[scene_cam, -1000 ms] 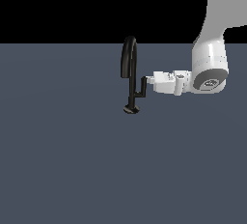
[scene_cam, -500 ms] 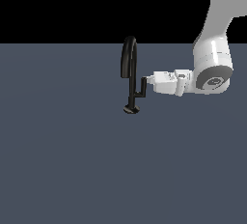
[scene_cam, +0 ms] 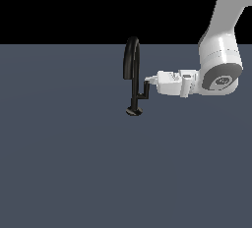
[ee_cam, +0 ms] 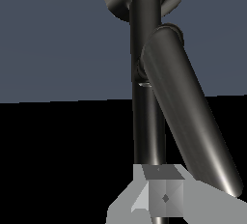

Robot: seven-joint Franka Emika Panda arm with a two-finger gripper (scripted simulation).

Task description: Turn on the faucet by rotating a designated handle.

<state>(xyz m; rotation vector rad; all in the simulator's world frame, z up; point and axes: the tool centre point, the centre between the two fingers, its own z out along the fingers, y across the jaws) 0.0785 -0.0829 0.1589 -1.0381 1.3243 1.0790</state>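
Note:
The glossy black faucet stands on its small base disc, with the arched spout at the top. The short L-shaped handle branches from the stem toward the exterior view's right. My gripper reaches in level from the exterior view's right, and its tips touch the handle's upper end. The fingers look pressed together, with nothing between them. In the wrist view the stem and the handle fill the frame close in front of the fingers.
The faucet stands on a flat dark grey-blue surface. The white arm comes down from the upper part of the exterior view's right.
The wrist has drifted slightly toward the exterior view's right. The fingertips stay at the handle's top. The handle shows no visible turn.

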